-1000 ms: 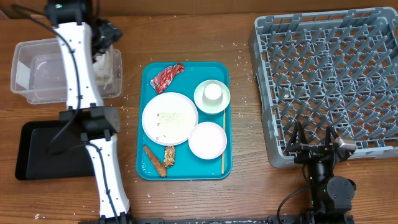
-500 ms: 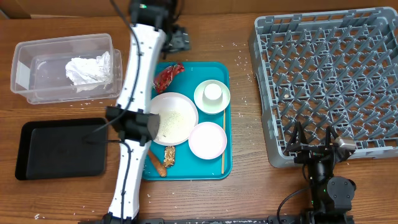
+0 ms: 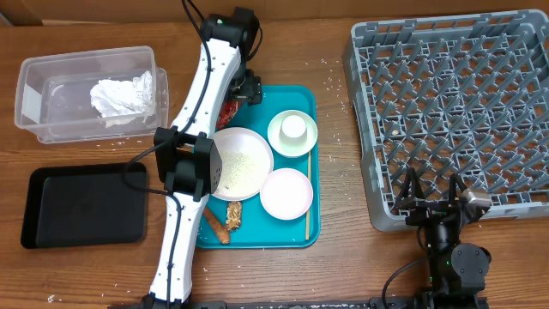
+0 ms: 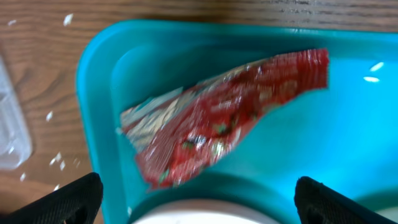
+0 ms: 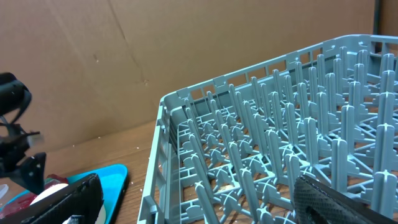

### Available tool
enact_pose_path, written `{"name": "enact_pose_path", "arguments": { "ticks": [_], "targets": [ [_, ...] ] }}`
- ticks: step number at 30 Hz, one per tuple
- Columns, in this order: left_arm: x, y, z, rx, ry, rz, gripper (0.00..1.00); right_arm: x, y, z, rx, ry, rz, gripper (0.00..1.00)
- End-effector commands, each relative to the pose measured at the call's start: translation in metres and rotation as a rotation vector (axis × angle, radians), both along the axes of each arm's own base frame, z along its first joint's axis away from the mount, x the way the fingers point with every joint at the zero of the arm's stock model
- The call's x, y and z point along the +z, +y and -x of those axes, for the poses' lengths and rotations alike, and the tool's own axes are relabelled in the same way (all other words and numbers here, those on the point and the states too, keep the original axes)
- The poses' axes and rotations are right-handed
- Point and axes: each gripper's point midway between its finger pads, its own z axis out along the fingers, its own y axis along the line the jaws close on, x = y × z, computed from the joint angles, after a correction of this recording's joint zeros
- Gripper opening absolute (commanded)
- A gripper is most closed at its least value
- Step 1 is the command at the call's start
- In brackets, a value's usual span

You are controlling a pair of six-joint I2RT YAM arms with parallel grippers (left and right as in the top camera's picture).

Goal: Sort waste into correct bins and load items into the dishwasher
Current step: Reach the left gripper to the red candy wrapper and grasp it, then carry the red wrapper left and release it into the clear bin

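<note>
Left fingers are held wide apart over the red wrapper on the teal tray; right fingers are spread, empty.

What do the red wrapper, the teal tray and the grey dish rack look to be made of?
Red wrapper: probably thin plastic or foil film; it is creased and glossy, with a silvery torn end.
Teal tray: seemingly smooth moulded plastic, with a rounded rim and sharp light glints.
Grey dish rack: likely matte rigid plastic, with a moulded grid and pegs in one uniform colour.

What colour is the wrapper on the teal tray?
Wrapper: red, silvery at one end; best in left wrist view.
</note>
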Motion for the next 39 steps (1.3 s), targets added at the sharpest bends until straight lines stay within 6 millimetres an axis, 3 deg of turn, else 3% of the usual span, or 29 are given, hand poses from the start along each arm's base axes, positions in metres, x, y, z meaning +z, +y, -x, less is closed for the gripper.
{"name": "enact_pose_path", "arguments": {
  "ticks": [1,5,10,13,16,18,22,26,29,33,36,39],
  "targets": [
    [-0.020,0.005,-0.002,-0.038,0.016,-0.025,1.00,-0.001,-0.001,0.000,-0.006,-0.006,0.002,1.00],
    [-0.038,0.005,-0.002,-0.038,0.026,-0.027,1.00,-0.001,-0.001,0.000,-0.006,-0.006,0.002,1.00],
    [-0.049,0.006,0.002,-0.038,0.044,-0.034,0.88,-0.001,-0.001,0.000,-0.006,-0.006,0.002,1.00],
    [-0.046,0.009,-0.001,-0.035,0.032,-0.043,0.61,-0.001,-0.001,0.000,-0.006,-0.006,0.002,1.00],
    [-0.035,0.013,-0.002,-0.034,0.023,-0.060,0.18,-0.001,-0.001,0.000,-0.006,-0.006,0.002,1.00],
    [-0.024,0.014,-0.004,-0.033,0.008,-0.068,0.07,-0.001,-0.001,0.000,-0.006,-0.006,0.002,1.00],
    [0.020,0.018,-0.017,-0.027,-0.087,-0.085,0.04,-0.001,-0.001,0.000,-0.006,-0.006,0.002,1.00],
    [0.087,0.029,-0.032,0.078,-0.273,-0.090,0.04,-0.001,-0.001,0.000,-0.006,-0.006,0.002,1.00],
    [0.141,0.052,-0.042,0.234,-0.458,-0.086,0.04,-0.001,-0.001,0.000,-0.006,-0.006,0.002,1.00],
    [0.202,0.102,-0.045,0.513,-0.690,-0.084,0.04,-0.001,-0.001,0.000,-0.006,-0.006,0.002,1.00],
    [0.216,0.138,-0.041,0.685,-0.748,-0.059,0.04,-0.001,-0.001,0.000,-0.006,-0.006,0.002,1.00],
    [0.216,0.177,-0.038,0.825,-0.766,-0.061,0.04,-0.001,-0.001,0.000,-0.006,-0.006,0.002,1.00]
  ]
}}
